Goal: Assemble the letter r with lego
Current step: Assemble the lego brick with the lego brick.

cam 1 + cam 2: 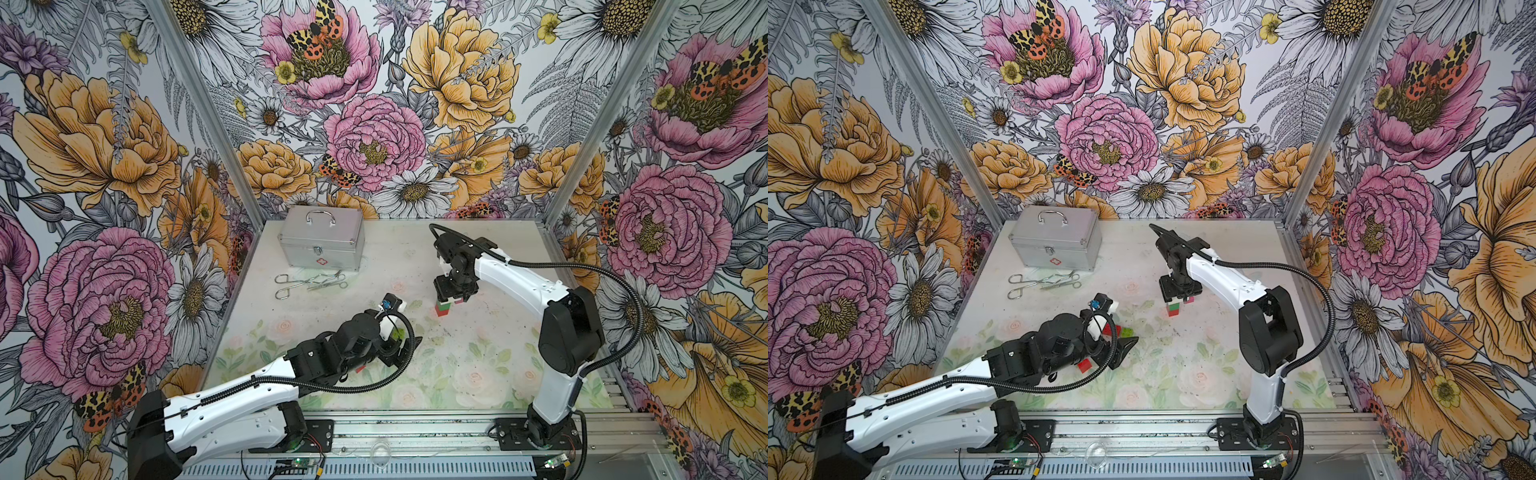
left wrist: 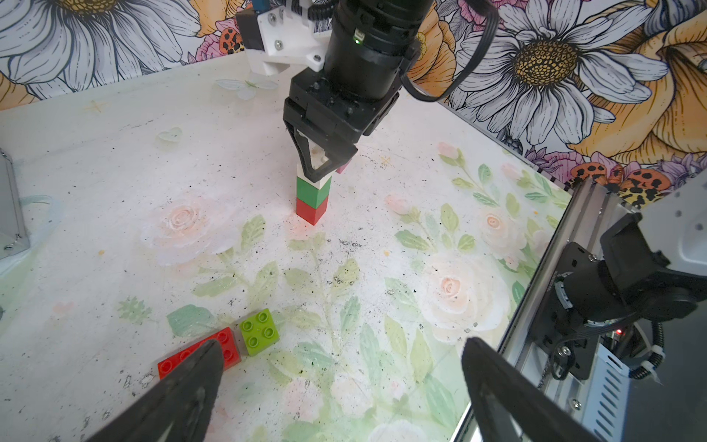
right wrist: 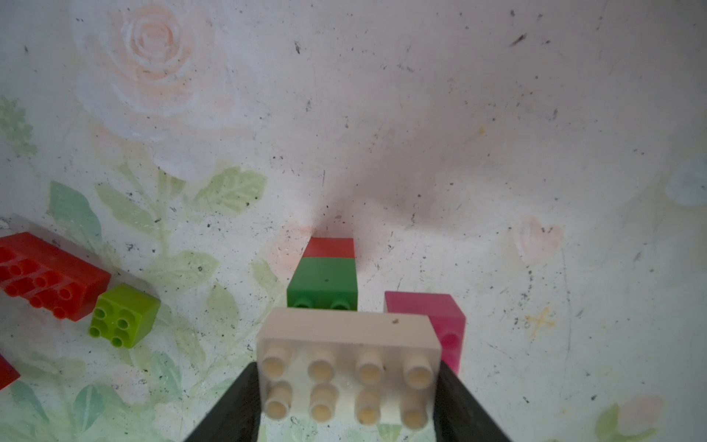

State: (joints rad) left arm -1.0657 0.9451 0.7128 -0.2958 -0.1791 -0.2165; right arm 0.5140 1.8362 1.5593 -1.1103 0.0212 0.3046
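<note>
My right gripper is shut on a white brick by its two short ends. A pink brick hangs under one end of it. The white brick rests at the top of a stack with a dark green brick on a red one; I cannot tell whether it is pressed home. In both top views this gripper points straight down over the stack. My left gripper is open and empty, low over the table, beside a long red brick and a lime brick.
A silver metal case stands at the back left, with scissors and forceps in front of it. Another red brick lies under my left arm. The aluminium frame rail runs along the table's near edge.
</note>
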